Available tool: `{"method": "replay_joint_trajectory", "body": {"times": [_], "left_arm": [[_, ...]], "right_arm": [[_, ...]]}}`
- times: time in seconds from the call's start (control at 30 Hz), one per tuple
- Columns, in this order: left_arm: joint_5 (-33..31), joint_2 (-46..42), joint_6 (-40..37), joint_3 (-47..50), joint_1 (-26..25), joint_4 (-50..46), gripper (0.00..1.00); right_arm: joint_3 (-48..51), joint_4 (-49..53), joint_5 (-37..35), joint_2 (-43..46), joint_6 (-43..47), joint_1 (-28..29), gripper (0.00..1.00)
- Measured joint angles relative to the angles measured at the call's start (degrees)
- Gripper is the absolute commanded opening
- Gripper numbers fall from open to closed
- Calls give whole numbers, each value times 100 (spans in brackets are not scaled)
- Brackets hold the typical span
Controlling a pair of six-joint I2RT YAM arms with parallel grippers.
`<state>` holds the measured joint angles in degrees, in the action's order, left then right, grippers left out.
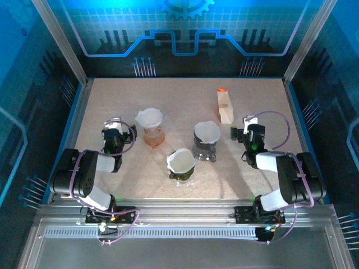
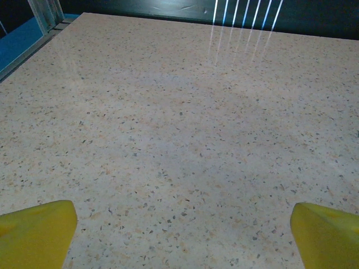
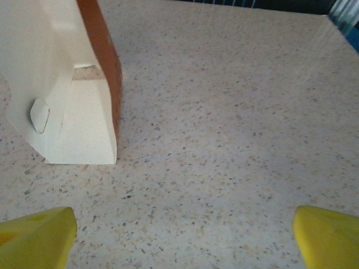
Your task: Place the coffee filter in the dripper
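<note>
Orange dripper (image 1: 152,138): filter (image 1: 150,117) inside.
Middle dripper (image 1: 205,152): filter (image 1: 206,132) inside.
Nearest dripper (image 1: 182,175): I see a filter (image 1: 180,161) inside.
Left gripper (image 2: 182,224): fingers apart, empty.
Right gripper (image 3: 182,224): fingers apart, near carton (image 3: 33,61).

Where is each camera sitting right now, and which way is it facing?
Top external: above and behind the bases, looking down on the table, drippers and carton; left arm and right arm show whole.
Left wrist: on the left arm, low, looking forward over bare tabletop; yellow fingertips at the bottom corners, jaws open.
Right wrist: on the right arm, low, facing the carton's foot at upper left; yellow fingertips at the bottom corners, jaws open.
Shared: top external and right wrist both show the carton.
</note>
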<state>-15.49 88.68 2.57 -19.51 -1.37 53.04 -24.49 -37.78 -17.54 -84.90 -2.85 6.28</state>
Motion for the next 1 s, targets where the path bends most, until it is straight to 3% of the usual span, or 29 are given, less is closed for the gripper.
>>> {"method": "replay_joint_trajectory", "body": {"times": [0.33,1.0], "left_arm": [[20,0,0,-26,0,0,99],[35,0,0,-26,0,0,99]], "right_arm": [[258,-920,348,-238,98,-42,100],[282,-1185,302,-267,98,-42,100]]}}
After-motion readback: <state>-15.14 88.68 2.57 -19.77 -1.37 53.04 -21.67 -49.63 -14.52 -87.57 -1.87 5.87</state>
